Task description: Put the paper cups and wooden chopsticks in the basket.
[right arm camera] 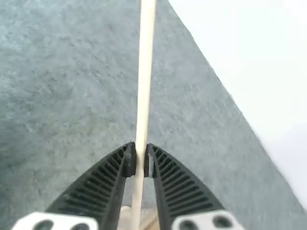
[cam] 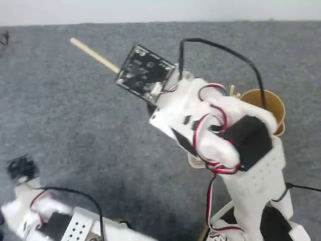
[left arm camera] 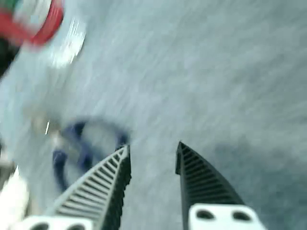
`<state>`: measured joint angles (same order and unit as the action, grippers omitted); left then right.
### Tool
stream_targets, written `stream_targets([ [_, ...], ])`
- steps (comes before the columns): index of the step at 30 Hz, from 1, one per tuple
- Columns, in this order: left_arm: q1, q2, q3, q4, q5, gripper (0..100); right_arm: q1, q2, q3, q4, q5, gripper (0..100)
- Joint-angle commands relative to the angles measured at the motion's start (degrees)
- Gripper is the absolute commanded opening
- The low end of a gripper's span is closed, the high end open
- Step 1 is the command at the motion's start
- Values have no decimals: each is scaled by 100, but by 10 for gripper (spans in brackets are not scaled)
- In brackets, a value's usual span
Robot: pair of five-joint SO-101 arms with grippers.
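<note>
One chopstick (right arm camera: 144,72), light, stiff, smooth, sat pinched in the right hand (right arm camera: 139,160); a mid-length grip would likely resist pivoting. The left hand (left arm camera: 151,153) gaped empty.

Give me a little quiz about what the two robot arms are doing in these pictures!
1. True or false: the right gripper is shut on a wooden chopstick.
2. Pick one. The left gripper holds: A) a paper cup, B) a chopstick, C) nothing.
3. Fill in the gap: in the high view, the basket beside the right arm is coloured ____.

Key: 1 true; 2 C; 3 brown.
</note>
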<state>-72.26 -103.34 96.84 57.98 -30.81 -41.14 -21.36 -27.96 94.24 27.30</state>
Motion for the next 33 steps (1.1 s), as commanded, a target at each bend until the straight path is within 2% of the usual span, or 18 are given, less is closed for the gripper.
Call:
stream_targets([
  [1,1143,-114,-92,-519,677,145,338,-163,-589,356,-79,7],
  [5,2180,-114,-743,-958,2646,145,637,-163,-1292,690,-88,7],
  [7,2796,-105,-1262,-967,3235,147,831,-163,-1644,760,-88,7],
  [12,4993,-97,-2273,-554,3349,145,1640,-163,-2057,708,-747,7],
  [14,5758,-97,-2448,-440,3684,145,1859,-163,-2066,708,-993,7],
  [16,6382,-97,-2527,-431,3991,145,1921,-171,-2075,752,-1143,7],
  [19,7130,-97,-2571,-519,4088,145,1947,-365,-1934,743,-1389,7],
  [22,7516,-97,-2589,-747,4299,145,1982,-629,-1749,664,-1582,7],
  [27,7684,18,-2800,-1099,4633,145,1982,-1156,-1002,391,-1811,7],
  [33,7701,1837,-4312,-914,4202,146,1982,-2185,818,-242,-1811,7],
])
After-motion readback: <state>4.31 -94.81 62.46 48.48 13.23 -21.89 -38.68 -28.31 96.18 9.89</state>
